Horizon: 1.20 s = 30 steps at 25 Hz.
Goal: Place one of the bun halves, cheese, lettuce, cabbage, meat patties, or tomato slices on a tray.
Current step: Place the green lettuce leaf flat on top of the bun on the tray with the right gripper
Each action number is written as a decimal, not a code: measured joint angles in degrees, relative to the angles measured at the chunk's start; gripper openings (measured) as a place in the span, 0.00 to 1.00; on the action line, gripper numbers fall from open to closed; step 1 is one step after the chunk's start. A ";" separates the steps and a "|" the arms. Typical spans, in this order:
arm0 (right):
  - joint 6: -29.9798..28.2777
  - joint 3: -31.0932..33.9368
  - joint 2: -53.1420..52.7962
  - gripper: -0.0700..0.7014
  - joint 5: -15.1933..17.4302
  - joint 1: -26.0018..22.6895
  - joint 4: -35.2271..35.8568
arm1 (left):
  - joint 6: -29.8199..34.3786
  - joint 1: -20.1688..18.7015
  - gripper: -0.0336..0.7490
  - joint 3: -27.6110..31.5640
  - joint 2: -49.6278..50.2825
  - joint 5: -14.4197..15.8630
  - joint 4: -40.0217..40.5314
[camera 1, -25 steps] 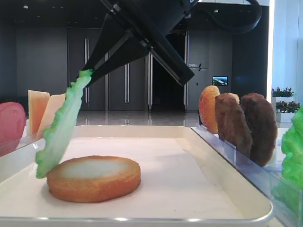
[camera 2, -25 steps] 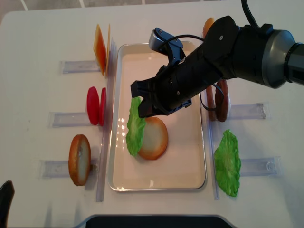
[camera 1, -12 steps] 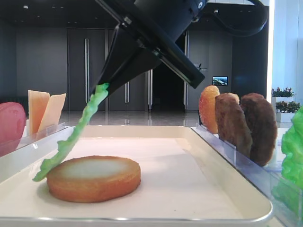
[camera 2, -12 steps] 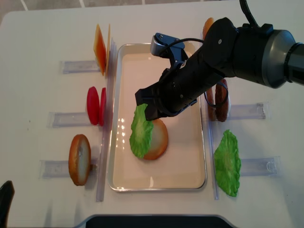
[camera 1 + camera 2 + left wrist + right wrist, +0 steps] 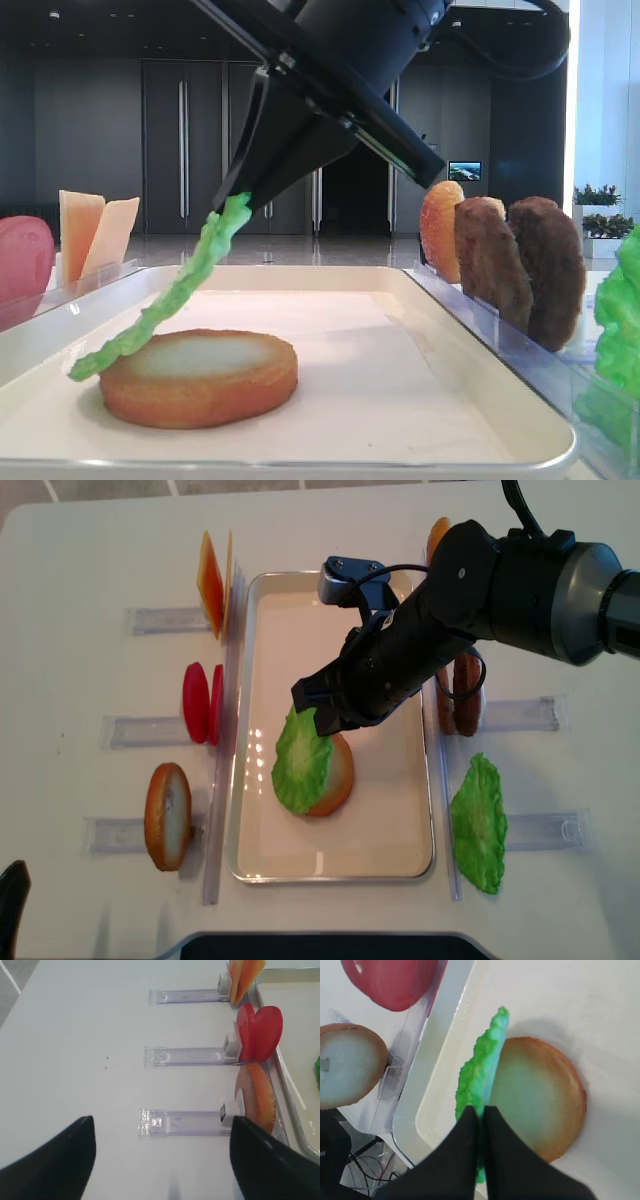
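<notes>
The lettuce (image 5: pixel 160 300) hangs as a slanted strip in the low side view: its upper end is pinched at centre frame, and its lower end has come down onto the left edge of the flat bun half (image 5: pixel 198 377) lying in the tray (image 5: pixel 470 400). Its long axis runs from upper right to lower left, so most of the leaf sits toward the left side of the bun, not centred over it. In the overhead view the lettuce (image 5: pixel 302 763) spreads across the left part of the bun half (image 5: pixel 335 775), in the lower middle of the tray (image 5: pixel 400 850).

The right gripper (image 5: pixel 481 1125) has its jaws closed tight on the near edge of the leaf; in the wrist view the leaf (image 5: pixel 482 1067) runs straight away from the fingertips toward the top of the frame, edge-on, along the left rim of the pale bun face (image 5: pixel 535 1095). The leaf lies below and to the left of the tool, so I judge that letting go now would drop it partly off the bun's left side; carrying the pinched end further toward the right of the bun would drape it more squarely.

The left gripper (image 5: pixel 160 1160) shows two dark fingers standing wide apart at the bottom of its own view, holding nothing, well away over the bare table (image 5: pixel 75 1035) beside the clear racks (image 5: pixel 187 1055). The right arm is clearly the nearer one.
</notes>
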 joint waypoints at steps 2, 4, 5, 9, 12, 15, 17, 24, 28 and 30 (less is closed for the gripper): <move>0.41 0.00 0.00 0.12 0.00 0.00 -0.59 | 0.00 0.00 0.86 0.00 0.00 0.00 0.00; 0.95 0.00 0.00 0.12 0.00 0.00 -1.82 | 0.00 0.00 0.86 0.00 0.00 0.00 0.00; 1.06 0.00 0.00 0.12 0.00 0.00 -2.07 | 0.00 0.00 0.86 0.00 0.00 0.00 0.00; 1.41 0.00 0.00 0.12 0.00 0.00 -3.57 | 0.00 0.00 0.86 0.00 0.00 0.00 0.00; 2.44 0.00 0.00 0.12 0.00 0.00 -5.52 | 0.00 0.00 0.86 0.00 0.00 0.00 0.00; 3.59 0.00 0.00 0.12 0.00 0.00 -6.81 | 0.00 0.00 0.86 0.00 0.00 0.00 0.00; 3.82 0.00 0.00 0.12 0.00 0.00 -7.32 | 0.00 0.00 0.86 0.00 0.00 0.00 0.00; 4.05 0.00 0.00 0.13 0.00 0.00 -7.45 | 0.00 0.00 0.86 0.00 0.00 0.00 0.00; 4.21 0.00 0.00 0.19 0.00 0.00 -7.45 | 0.00 0.00 0.86 0.00 0.00 0.00 0.00; 4.24 0.00 0.00 0.27 0.00 0.00 -7.45 | 0.00 0.00 0.86 0.00 0.00 0.00 0.00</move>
